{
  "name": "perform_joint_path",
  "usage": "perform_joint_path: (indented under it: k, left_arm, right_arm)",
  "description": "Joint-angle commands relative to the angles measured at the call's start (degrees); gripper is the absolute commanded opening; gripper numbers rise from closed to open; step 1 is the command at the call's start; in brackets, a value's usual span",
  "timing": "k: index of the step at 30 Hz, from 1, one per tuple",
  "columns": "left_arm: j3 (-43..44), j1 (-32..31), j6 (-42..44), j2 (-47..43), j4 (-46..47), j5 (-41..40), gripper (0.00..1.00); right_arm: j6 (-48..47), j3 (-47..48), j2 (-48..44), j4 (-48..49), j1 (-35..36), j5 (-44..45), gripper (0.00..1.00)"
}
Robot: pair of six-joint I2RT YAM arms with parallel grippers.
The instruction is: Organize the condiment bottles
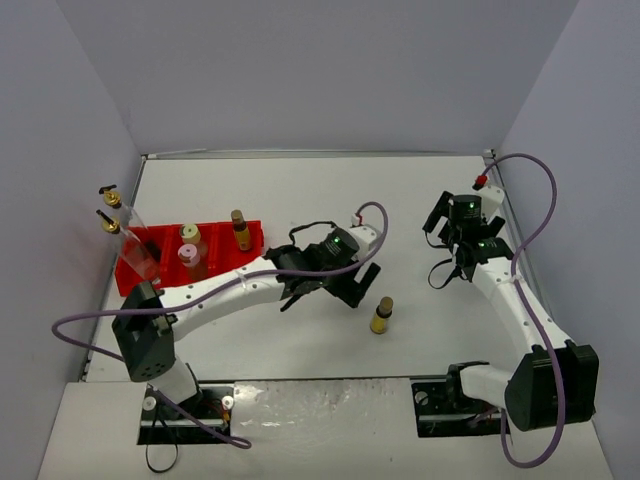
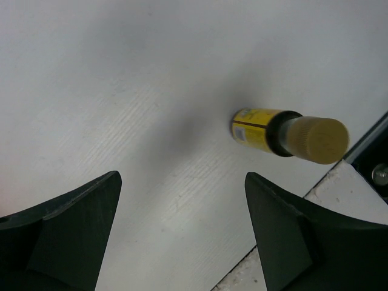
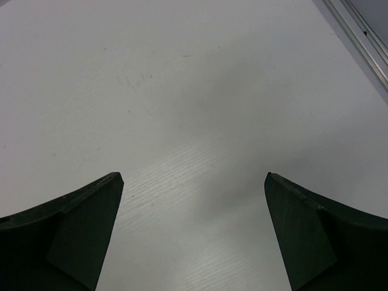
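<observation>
5 btls (image 1: 190, 260) in red tray (image 1: 215, 238).

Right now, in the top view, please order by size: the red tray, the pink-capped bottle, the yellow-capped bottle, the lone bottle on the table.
1. red tray, clearly largest
2. pink-capped bottle and yellow-capped bottle: they look alike, so not ranked
3. lone bottle, slimmer, looks smallest

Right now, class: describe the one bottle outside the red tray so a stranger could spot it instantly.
Start at the white table, with the red tray at its left side. Right of the tray, just past the open left claw, a tiny bottle stands alone. Yellow body, brown cap, and the only bottle on bare tabletop rather than in the tray.
</observation>
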Motion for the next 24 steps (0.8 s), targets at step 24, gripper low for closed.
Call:
perform_joint_path:
  k: [24]
  left_arm:
    - [13.3,-8.0,3.2,12.1,5.9,6.9,0.76]
  right_arm:
    - [-0.6,1.4,-1.7,0.8,-0.6,1.8,1.0]
